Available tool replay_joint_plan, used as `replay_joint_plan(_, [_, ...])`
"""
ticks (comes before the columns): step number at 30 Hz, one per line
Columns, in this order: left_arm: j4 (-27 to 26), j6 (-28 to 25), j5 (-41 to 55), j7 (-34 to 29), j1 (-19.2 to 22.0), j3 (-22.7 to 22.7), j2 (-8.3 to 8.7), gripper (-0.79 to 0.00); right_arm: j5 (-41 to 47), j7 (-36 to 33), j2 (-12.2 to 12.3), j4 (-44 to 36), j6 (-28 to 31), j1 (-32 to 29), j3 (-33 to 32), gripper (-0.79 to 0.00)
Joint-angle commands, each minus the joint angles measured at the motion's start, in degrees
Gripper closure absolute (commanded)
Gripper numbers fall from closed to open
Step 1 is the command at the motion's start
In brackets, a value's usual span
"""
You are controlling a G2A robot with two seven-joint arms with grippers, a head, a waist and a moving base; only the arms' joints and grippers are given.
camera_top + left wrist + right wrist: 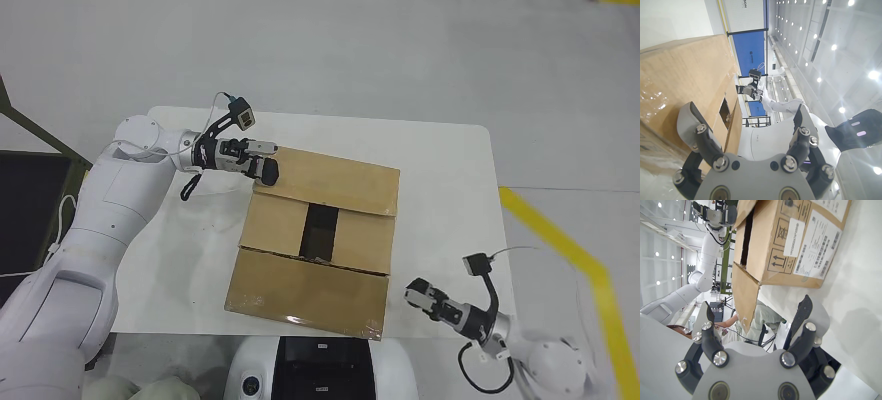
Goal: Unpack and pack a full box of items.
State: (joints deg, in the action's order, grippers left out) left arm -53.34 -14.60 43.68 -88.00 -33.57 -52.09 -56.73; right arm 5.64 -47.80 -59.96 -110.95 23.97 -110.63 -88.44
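Observation:
A brown cardboard box (315, 240) stands in the middle of the white table (440, 180). Its near long flap is spread outward, the far one is folded in, and the inner flaps leave a narrow dark slot (320, 230); what lies inside is hidden. My left gripper (266, 170) is at the box's far left corner, open, with one finger (694, 115) against the folded-in far flap (683, 79) and nothing held. My right gripper (418, 298) hovers open off the box's near right corner, apart from it. The right wrist view shows the labelled box side (804, 243) and the near flap (743, 294).
A dark bin with a green frame (30, 200) stands left of the table. A yellow floor line (560, 250) runs on the right. Bare tabletop lies right of the box and behind it.

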Motion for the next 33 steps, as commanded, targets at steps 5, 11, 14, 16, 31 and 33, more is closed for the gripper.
replay_joint_plan(5, [0.0,0.0,0.0,0.0,0.0,0.0,0.0,-0.785,2.5,-1.1,-0.1,1.8,0.0,0.9,3.9,-0.785])
replay_joint_plan(11, [0.0,0.0,0.0,0.0,0.0,0.0,0.0,-0.785,3.9,-2.6,-0.3,2.3,0.2,2.1,8.4,-0.785])
replay_joint_plan(14, [0.0,0.0,0.0,0.0,0.0,0.0,0.0,-0.785,4.0,-2.5,-0.4,2.0,0.6,2.4,9.6,-0.785])
replay_joint_plan(16, [0.0,0.0,0.0,0.0,0.0,0.0,0.0,-0.785,3.6,-2.2,-0.3,1.8,1.0,2.4,10.2,-0.785])
replay_joint_plan(31, [0.0,0.0,0.0,0.0,0.0,0.0,0.0,-0.785,9.4,-3.2,0.0,-1.5,7.0,2.7,12.0,-0.785])
replay_joint_plan(33, [0.0,0.0,0.0,0.0,0.0,0.0,0.0,-0.785,10.0,-2.8,0.1,-1.9,7.9,2.9,11.5,-0.785])
